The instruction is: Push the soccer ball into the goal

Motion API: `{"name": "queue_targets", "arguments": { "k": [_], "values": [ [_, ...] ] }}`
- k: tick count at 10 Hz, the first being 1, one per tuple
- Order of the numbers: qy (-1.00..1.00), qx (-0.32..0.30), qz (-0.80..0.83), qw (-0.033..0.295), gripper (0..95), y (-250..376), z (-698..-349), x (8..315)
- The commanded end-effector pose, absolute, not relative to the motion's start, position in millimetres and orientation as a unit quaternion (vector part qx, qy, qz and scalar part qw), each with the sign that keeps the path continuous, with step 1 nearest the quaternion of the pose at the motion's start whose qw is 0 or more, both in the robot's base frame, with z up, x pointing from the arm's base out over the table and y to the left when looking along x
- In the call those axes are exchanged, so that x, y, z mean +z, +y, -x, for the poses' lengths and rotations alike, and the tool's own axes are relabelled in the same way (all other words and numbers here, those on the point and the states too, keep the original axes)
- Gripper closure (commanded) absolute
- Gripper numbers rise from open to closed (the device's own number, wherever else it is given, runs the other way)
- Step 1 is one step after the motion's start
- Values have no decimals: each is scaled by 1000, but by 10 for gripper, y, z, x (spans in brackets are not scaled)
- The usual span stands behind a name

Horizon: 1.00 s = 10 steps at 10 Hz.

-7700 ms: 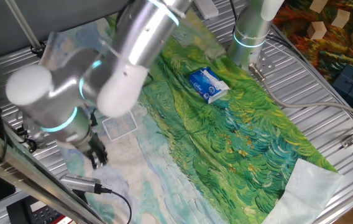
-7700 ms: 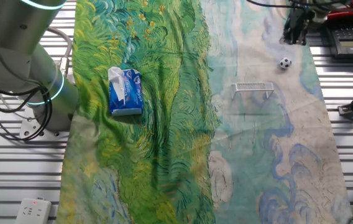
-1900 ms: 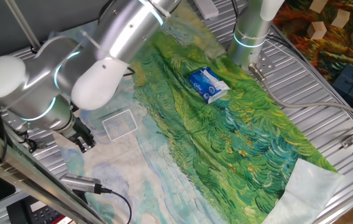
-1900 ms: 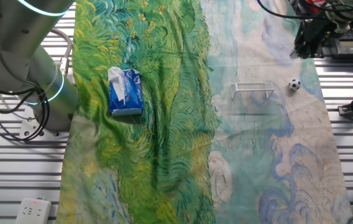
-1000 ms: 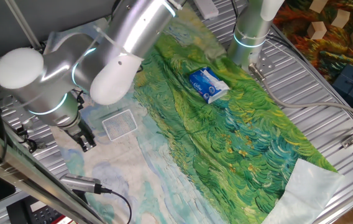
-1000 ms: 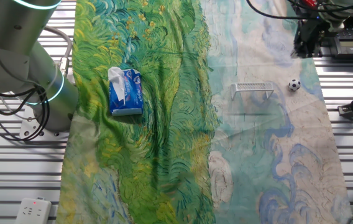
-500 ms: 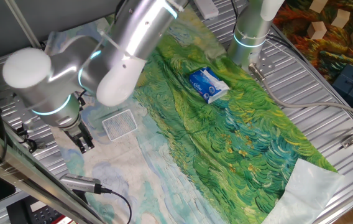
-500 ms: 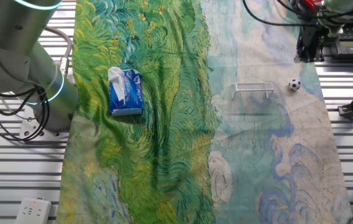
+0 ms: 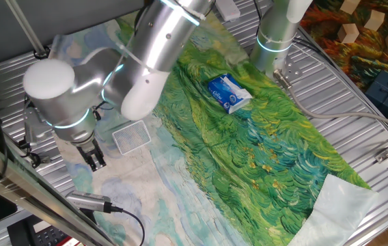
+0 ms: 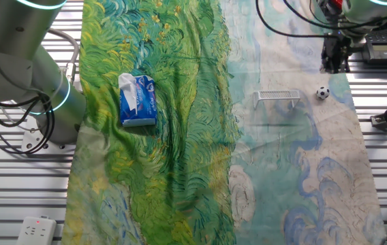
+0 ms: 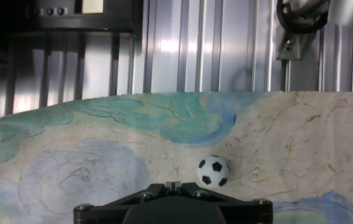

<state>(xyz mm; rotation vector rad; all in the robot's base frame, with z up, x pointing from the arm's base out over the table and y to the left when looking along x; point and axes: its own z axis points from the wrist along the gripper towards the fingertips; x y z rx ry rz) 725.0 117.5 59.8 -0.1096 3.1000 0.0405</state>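
Your arm point(image 9: 146, 61) reaches across the painted cloth point(image 10: 180, 136) that drapes the surface, its hand point(image 10: 332, 60) hanging near the cloth's edge. The hand grips nothing; in one fixed view its fingers point(image 9: 96, 159) look close together, though how far apart they stand cannot be told for sure. The goal point(image 10: 278, 96) sits on the pale part of the cloth, and the ball point(image 10: 323, 92) lies just beside one end of it, apart from the hand. The risk, as it appears from here: the ball lies off the goal's end rather than before its mouth (which side is open the views do not settle). A straight shove could knock it against the frame, shift the light goal, or send the ball over the cloth's edge onto the ribbed metal.
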Motion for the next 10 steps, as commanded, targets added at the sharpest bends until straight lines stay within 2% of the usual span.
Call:
{"name": "queue_targets", "arguments": {
  "k": [1,10],
  "values": [
    [999,13,36,25,950,1181,-7275,527],
    [999,-1,41,36,950,1190,-7285,394]
  ]
}}
